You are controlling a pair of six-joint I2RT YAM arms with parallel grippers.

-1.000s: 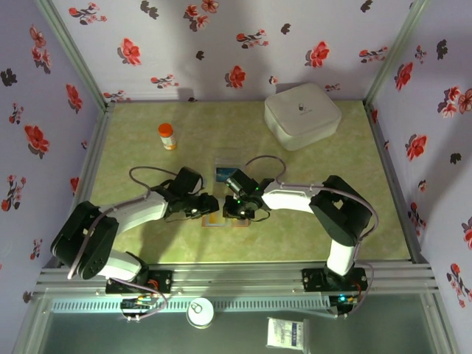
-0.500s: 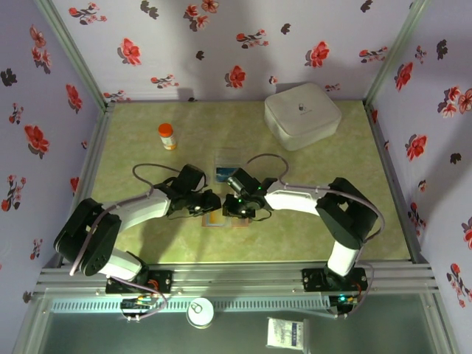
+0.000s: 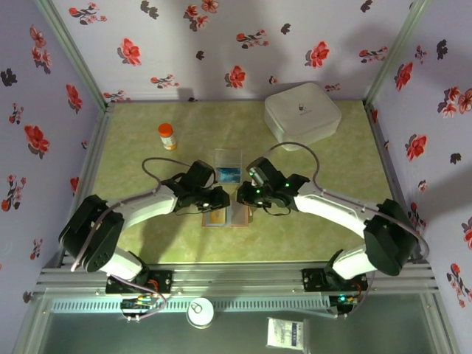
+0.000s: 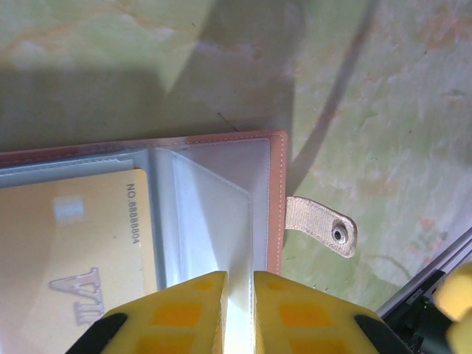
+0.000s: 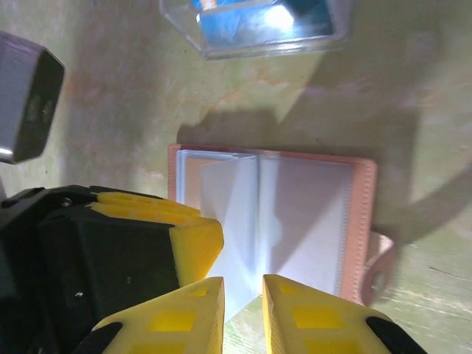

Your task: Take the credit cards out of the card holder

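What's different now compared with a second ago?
The right arm swung its elbow out to its right, and the right pincer shifted a little to the right. The left pincer crept right, further over the open card holder. The card holder, clear tray, orange bottle and white box stayed put.

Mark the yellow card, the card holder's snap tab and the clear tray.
yellow card (image 4: 70, 247), left wrist view, middle of its visible face.
snap tab (image 4: 317, 221), left wrist view, middle of the strap beside the stud.
clear tray (image 5: 251, 50), right wrist view, its near rim.
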